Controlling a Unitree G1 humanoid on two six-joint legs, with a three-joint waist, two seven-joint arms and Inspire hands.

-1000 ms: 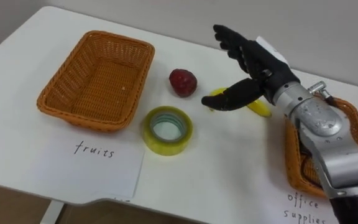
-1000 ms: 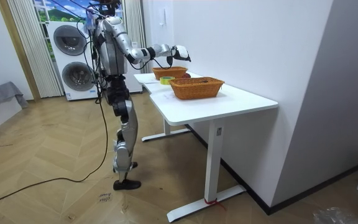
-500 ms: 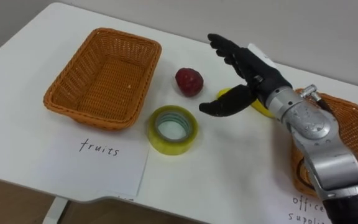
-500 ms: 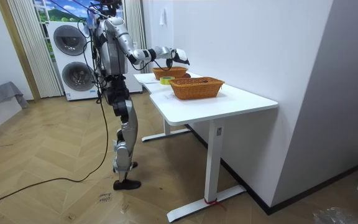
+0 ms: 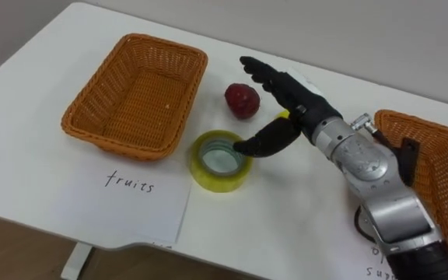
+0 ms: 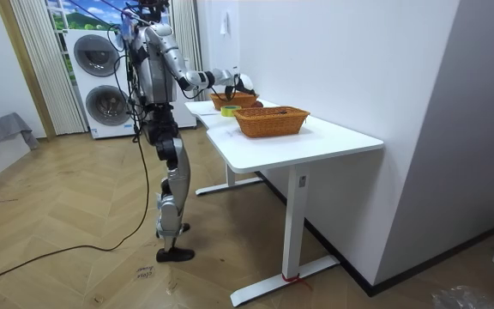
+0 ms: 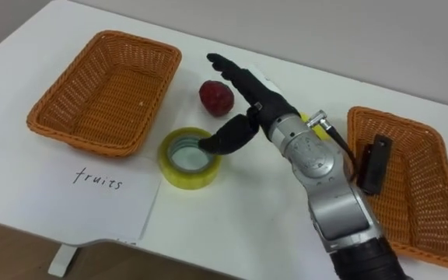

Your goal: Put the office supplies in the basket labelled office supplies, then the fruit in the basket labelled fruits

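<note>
Right hand point(image 5: 300, 107) hovers over the yellow tape roll point(image 5: 211, 174) mid-bench point(image 5: 286, 204), fingers spread straight (thumb above its rim), red fruit point(image 5: 242, 100) just beyond.

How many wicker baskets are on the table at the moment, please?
2. One basket lies empty at the left of the table, behind a paper sheet; the other basket lies at the table's right side.
</note>
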